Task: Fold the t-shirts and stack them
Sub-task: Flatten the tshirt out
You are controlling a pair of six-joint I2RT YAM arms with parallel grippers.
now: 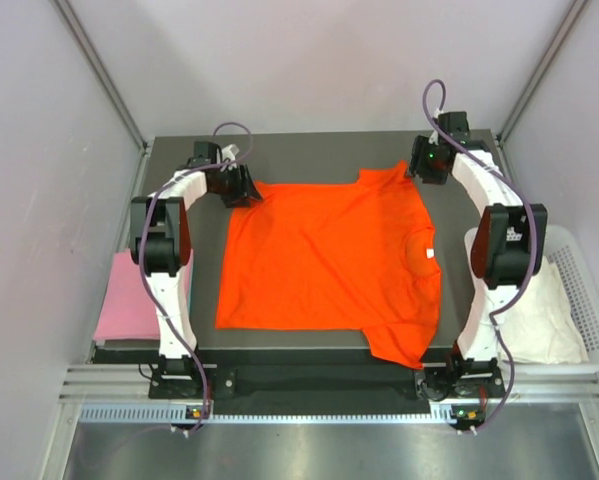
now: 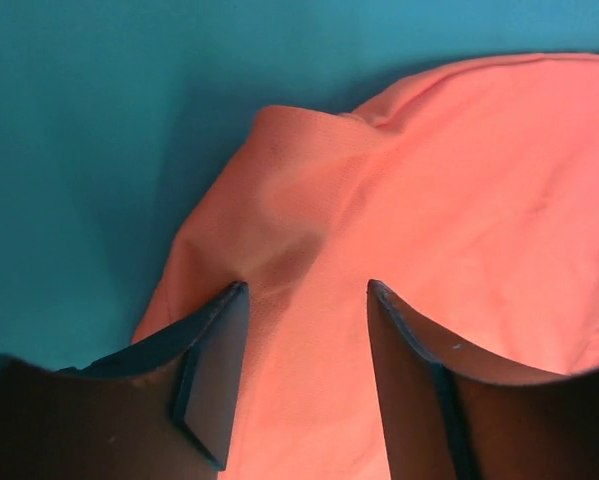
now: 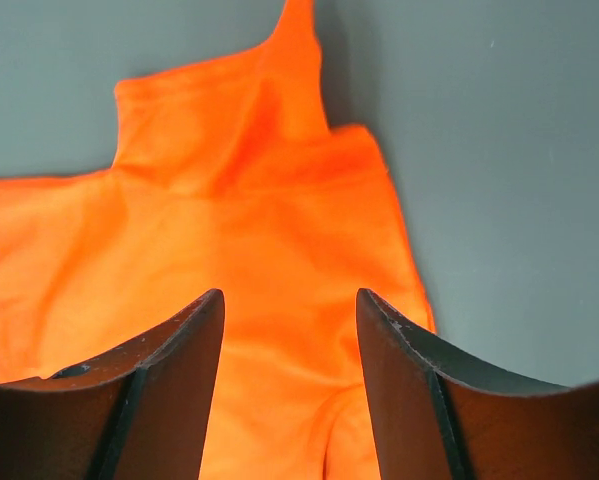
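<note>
Orange t-shirt (image 1: 329,260) flat on table (image 1: 309,150), near sleeve reaching near edge. Pink t-shirt (image 1: 124,300) on table's near-left corner; white t-shirt (image 1: 539,310) in basket (image 1: 591,290) at right. Left gripper (image 2: 307,290) jaws spread over far-left hem corner. Right gripper (image 3: 289,298) jaws spread over far sleeve. Bare table strip beyond.

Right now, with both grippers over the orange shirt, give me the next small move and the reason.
Likely lower both and pinch the far edge. The left gripper and right gripper stand open, holding nothing, over the far corners of the orange t-shirt, which lies spread flat and unfolded; gripping that edge could start the first fold.
</note>
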